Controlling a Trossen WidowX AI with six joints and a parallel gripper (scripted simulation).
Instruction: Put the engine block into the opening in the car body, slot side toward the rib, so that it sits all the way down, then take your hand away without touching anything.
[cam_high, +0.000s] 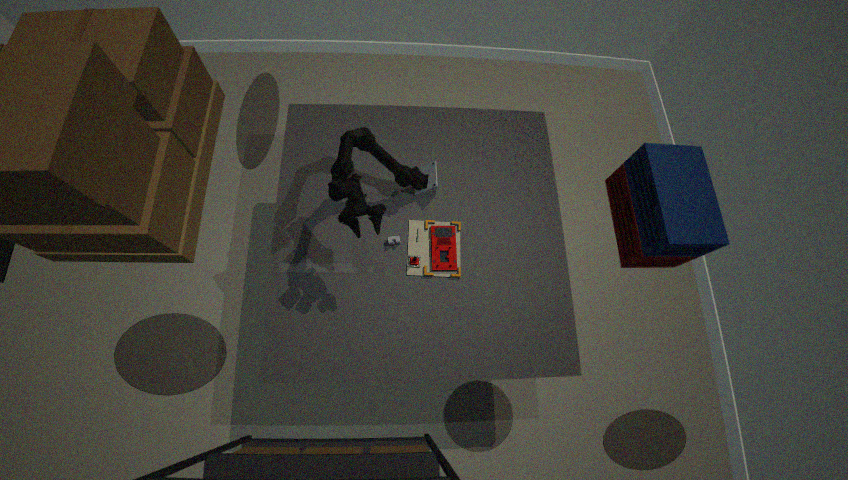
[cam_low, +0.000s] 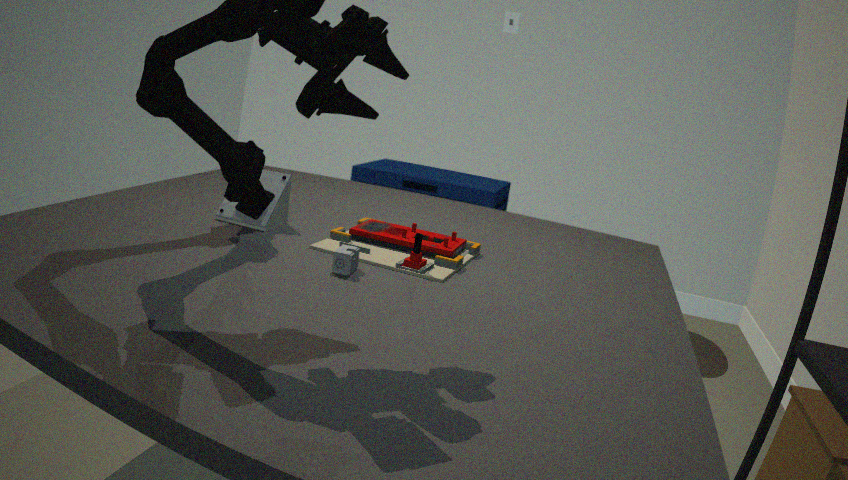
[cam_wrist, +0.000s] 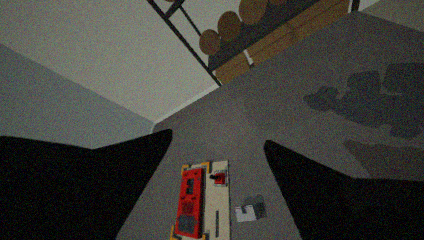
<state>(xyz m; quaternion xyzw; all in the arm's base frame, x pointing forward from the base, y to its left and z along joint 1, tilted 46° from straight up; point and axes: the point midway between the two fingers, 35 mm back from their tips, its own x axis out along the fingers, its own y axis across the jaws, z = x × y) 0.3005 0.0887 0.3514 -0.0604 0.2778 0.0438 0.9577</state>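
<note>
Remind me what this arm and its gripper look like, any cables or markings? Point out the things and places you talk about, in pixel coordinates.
The arm is black, with slim links and chunky joints, on a pale grey slanted mounting plate with dark bolt spots. The gripper (cam_high: 367, 235) (cam_low: 392, 96) (cam_wrist: 218, 139) is black too, with two wedge-shaped fingers tapering to points. I can make out no cables or markings.

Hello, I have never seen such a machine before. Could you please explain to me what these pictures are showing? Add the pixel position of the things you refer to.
The black machine is a single robot arm, bolted to the table. The first picture looks down from above, the second from the side, and the third from the arm's wrist, between its two fingers.

On the table lies a pale board carrying a red car body (cam_high: 452, 246) (cam_low: 380, 233) (cam_wrist: 196, 191). Beside the board sits a small grey block (cam_high: 392, 240) (cam_low: 343, 262) (cam_wrist: 245, 214), probably the engine. The tool (cam_high: 367, 234) (cam_low: 393, 96) (cam_wrist: 218, 139) is open and holds nothing.
</note>
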